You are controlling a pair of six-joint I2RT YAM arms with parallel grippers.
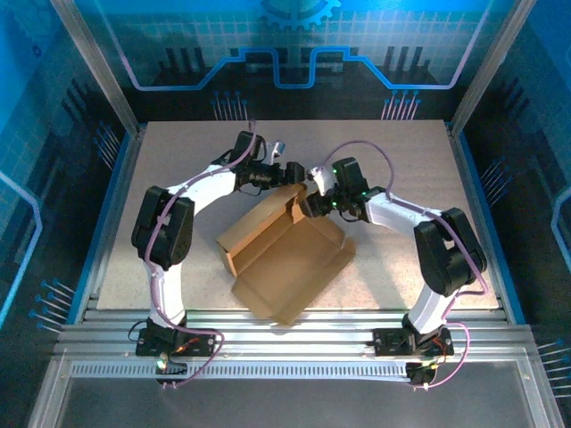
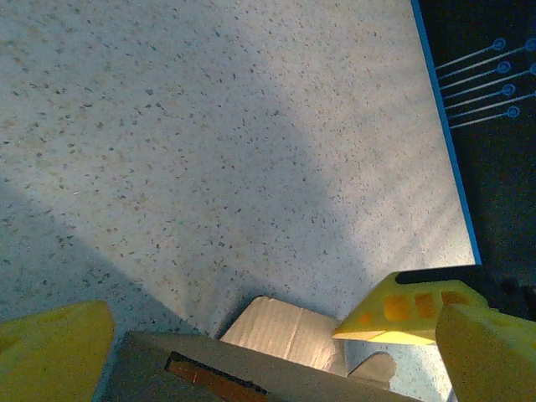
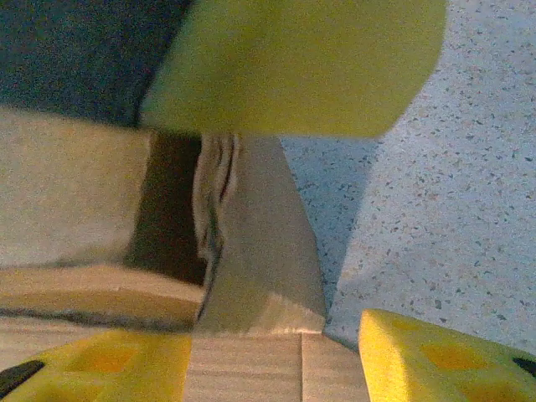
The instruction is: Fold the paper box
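The paper box (image 1: 285,254) is brown cardboard lying part folded mid-table, with one long wall raised and a wide panel flat toward the near edge. Both grippers meet at its far corner. My left gripper (image 1: 290,172) stands open over the raised wall (image 2: 251,373), its yellow fingers wide apart on either side (image 2: 275,327). My right gripper (image 1: 310,201) straddles an upright end flap (image 3: 260,251), and cardboard spans the whole space between its fingers (image 3: 276,339). A yellow finger of the other gripper looms at the top of the right wrist view.
The speckled table (image 1: 178,178) has bare surface to the left, right and behind the box. Its right edge (image 2: 444,142) borders a dark blue-lit wall. Aluminium rails (image 1: 285,321) run along the near edge by the arm bases.
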